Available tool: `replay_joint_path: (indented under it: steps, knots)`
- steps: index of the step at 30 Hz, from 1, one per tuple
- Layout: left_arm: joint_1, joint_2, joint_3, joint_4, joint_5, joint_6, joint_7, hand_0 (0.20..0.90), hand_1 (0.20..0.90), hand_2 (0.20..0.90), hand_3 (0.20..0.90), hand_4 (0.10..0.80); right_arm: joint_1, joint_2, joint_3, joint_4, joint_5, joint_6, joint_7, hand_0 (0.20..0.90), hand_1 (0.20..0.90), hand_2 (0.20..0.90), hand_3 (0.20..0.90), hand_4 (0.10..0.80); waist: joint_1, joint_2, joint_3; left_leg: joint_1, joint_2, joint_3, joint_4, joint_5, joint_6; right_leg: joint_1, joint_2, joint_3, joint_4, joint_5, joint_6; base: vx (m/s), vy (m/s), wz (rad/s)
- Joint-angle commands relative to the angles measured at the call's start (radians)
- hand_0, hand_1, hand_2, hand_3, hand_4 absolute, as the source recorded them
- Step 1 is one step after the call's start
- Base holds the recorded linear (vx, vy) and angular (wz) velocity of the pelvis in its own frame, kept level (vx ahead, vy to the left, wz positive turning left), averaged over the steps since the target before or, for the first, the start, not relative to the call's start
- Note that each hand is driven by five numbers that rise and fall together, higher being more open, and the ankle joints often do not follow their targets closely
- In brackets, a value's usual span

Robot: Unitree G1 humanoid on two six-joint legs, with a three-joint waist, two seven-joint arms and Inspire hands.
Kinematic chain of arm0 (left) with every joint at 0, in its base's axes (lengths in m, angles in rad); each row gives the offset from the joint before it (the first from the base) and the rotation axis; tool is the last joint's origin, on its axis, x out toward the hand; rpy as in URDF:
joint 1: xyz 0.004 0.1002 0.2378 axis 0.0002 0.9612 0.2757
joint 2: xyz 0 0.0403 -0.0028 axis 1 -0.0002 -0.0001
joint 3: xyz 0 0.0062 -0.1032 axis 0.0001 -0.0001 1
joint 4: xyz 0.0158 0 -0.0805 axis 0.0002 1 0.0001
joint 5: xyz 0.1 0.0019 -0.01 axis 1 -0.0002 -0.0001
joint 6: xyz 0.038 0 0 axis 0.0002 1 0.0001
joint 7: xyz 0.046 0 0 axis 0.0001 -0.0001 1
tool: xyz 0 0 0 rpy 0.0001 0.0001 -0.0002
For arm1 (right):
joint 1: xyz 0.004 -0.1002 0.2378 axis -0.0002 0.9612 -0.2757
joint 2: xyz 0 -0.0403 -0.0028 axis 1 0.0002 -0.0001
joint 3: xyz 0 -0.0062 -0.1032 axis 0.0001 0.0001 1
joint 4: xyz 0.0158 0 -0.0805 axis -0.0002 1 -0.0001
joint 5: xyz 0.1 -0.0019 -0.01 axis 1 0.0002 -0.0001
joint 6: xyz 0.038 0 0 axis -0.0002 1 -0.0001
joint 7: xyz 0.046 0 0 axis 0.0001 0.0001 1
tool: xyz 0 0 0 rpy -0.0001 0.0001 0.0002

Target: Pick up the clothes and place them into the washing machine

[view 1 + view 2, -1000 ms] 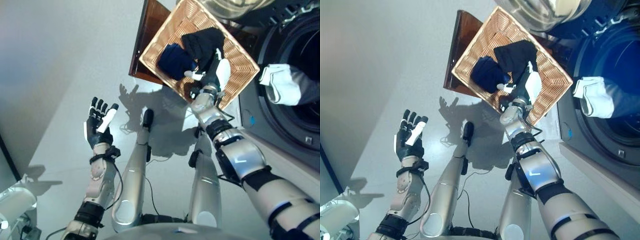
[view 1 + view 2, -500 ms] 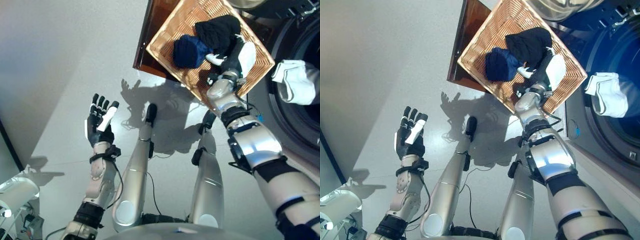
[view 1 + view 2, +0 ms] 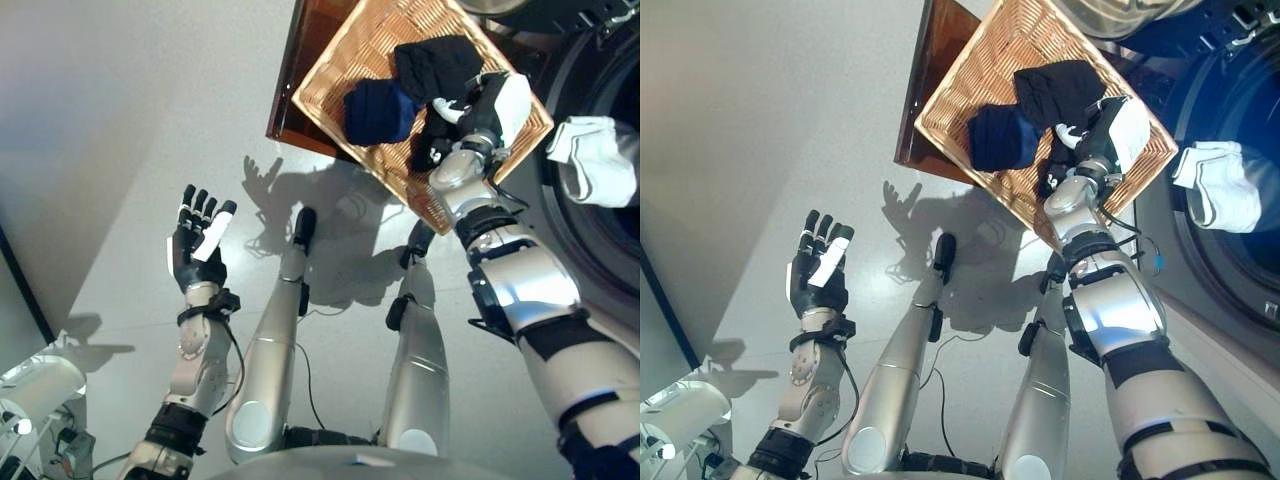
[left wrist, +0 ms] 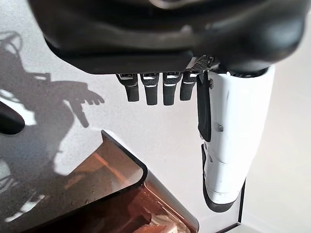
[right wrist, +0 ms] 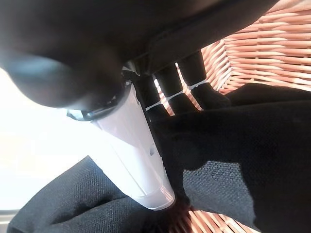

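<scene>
Change since a second ago: my right hand point(image 3: 487, 108) has been travelling to the right inside the wicker basket point(image 3: 345, 62), staying at the black garment point(image 3: 436, 66); my left hand point(image 3: 196, 243) is staying raised where it was.

Left eye view. One wicker basket, sitting on one brown stand point(image 3: 302, 60) beside one washing machine point(image 3: 606, 200). Two garments inside the basket: one black, one navy point(image 3: 378, 110), touching each other. The black garment is lying with its long axis running from the basket's middle toward my right hand. One white garment point(image 3: 594, 160) is hanging at the drum opening. My left hand is hovering over the floor, well apart from the basket.

Right eye view. Same count: two garments in the basket point(image 3: 970, 75), one at the drum.

Left wrist view. My left hand point(image 4: 160, 36) is lying released, fingers point(image 4: 154, 90) straight, grasping nothing; one corner of the brown stand point(image 4: 121, 177) is showing beyond them.

Right wrist view. My right hand point(image 5: 87, 53) is grasping the black garment point(image 5: 243, 141): fingers point(image 5: 187, 80) are curling into the cloth, thumb point(image 5: 141, 150) pressing against it.
</scene>
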Motion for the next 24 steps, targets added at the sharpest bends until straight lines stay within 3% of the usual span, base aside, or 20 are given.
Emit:
replay_joint_path:
  steps: [1,15,24]
  knots:
    - [0.076,0.042,0.003,-0.144,0.004,-0.09,-0.011,0.9,0.9,0.9,0.9,0.8,-0.045,-0.046,0.083,-0.057,-0.034,-0.035,-0.029,0.2,0.2,0.2,0.2,0.3,0.003,0.096,-0.021,0.051,0.01,0.007,-0.182,0.085,-0.038,0.013,-0.022,0.038,0.145,-0.18,0.031,-0.008,0.004,-0.04]
    - [0.056,0.023,0.011,-0.112,0.0,-0.086,-0.009,0.9,0.9,0.9,0.9,0.8,0.043,-0.042,0.045,-0.169,-0.054,-0.057,-0.067,0.2,0.2,0.2,0.2,0.3,-0.012,0.077,-0.021,0.121,0.016,0.016,-0.174,0.073,-0.038,0.09,-0.019,0.038,0.137,-0.187,0.032,0.001,-0.002,-0.01]
    - [0.039,-0.006,0.024,-0.049,0.003,-0.08,0.0,0.9,0.9,0.9,0.9,0.8,0.265,-0.005,-0.1,-0.413,-0.003,-0.129,-0.122,0.2,0.2,0.2,0.2,0.3,-0.042,0.069,-0.021,0.2,0.019,0.028,-0.166,0.054,-0.034,0.178,-0.024,0.039,0.118,-0.192,0.034,0.024,-0.002,-0.04]
